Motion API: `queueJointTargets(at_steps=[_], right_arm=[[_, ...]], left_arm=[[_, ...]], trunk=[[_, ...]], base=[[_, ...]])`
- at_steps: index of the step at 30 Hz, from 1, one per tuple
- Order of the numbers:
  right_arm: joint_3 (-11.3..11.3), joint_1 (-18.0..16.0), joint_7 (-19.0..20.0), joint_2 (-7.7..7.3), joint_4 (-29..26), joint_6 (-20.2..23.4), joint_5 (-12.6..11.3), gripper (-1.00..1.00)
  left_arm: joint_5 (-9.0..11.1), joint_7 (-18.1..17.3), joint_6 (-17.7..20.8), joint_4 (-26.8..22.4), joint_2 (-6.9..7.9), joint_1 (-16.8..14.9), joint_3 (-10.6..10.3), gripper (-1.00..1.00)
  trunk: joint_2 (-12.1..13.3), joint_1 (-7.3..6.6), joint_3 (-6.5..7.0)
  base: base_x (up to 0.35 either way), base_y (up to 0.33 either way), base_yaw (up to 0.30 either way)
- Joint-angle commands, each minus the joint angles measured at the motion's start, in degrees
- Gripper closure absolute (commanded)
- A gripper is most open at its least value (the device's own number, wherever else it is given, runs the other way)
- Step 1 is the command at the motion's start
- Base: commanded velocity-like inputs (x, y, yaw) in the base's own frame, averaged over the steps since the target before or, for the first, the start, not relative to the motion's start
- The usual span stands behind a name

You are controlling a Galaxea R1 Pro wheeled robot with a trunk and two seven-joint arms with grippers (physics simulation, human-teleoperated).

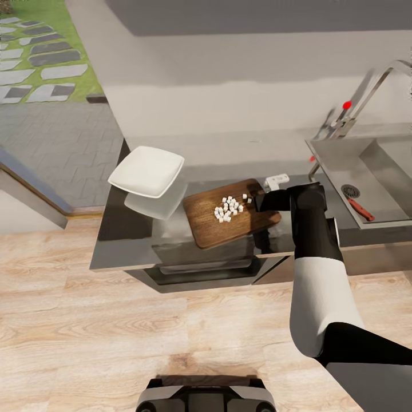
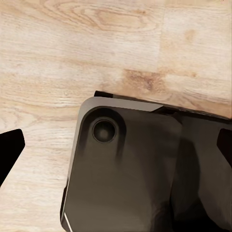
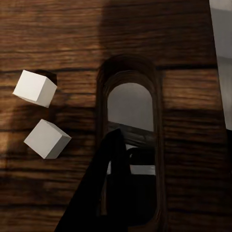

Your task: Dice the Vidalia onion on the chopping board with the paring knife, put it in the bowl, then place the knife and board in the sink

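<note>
One rectangular brown wooden chopping board (image 1: pixel 232 220) with rounded corners lies on the glossy grey countertop (image 1: pixel 123 243). A heap of about twenty small white diced onion cubes (image 1: pixel 229 209) sits on it. Beside the board's far-left corner is one shallow white squarish bowl (image 1: pixel 147 170). The right gripper (image 1: pixel 268 201) touches the board's right edge; whether it is pinching cannot be told. Right of the board, one red-handled paring knife (image 1: pixel 360 209) rests in the matte grey sink (image 1: pixel 337 157).
</note>
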Motion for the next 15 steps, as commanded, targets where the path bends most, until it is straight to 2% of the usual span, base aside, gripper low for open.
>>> queueJointTargets(at_steps=[1,15], right_arm=[[-0.16,-0.04,0.61,0.06,-0.02,0.8,0.32,1.0],[-0.18,-0.04,0.61,0.06,0.0,0.78,0.32,1.0]], left_arm=[[0.49,-0.59,-0.06,0.02,-0.04,-0.02,0.31,-1.0],[0.49,-0.59,-0.06,0.02,-0.04,-0.02,0.3,-1.0]], trunk=[[-0.07,0.04,0.01],[-0.07,0.04,1.28]], base=[[0.0,0.0,0.0],[0.0,0.0,0.0]])
